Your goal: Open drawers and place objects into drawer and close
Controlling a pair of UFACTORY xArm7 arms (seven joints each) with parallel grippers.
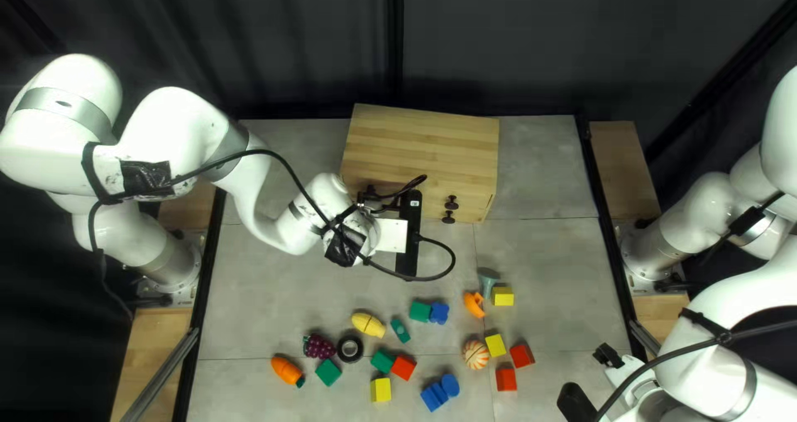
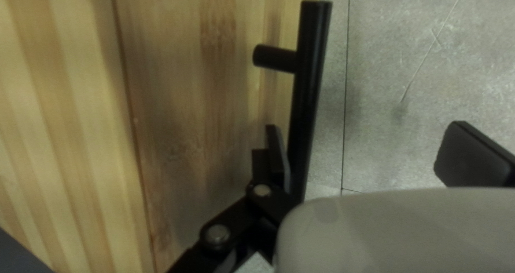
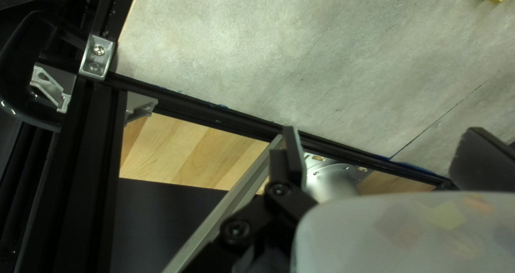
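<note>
My left gripper (image 2: 370, 136) gapes astride the black cylindrical bar handle (image 2: 311, 90), one finger behind, presumably for pulling. Pale wooden drawer box (image 1: 423, 148) beyond, seemingly shut. Colourful toy blocks (image 1: 403, 367) loose on grey tabletop (image 1: 540, 264). Right gripper (image 3: 378, 144): open, empty.

Slanted overhead view, left wrist close, both sharing wooden box (image 1: 423, 144), right wrist downward

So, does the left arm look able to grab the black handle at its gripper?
Probably yes: the left gripper is open, with one finger on the wooden front's side of the black handle and the other well out on the opposite side. Nothing visible blocks them from closing.
</note>
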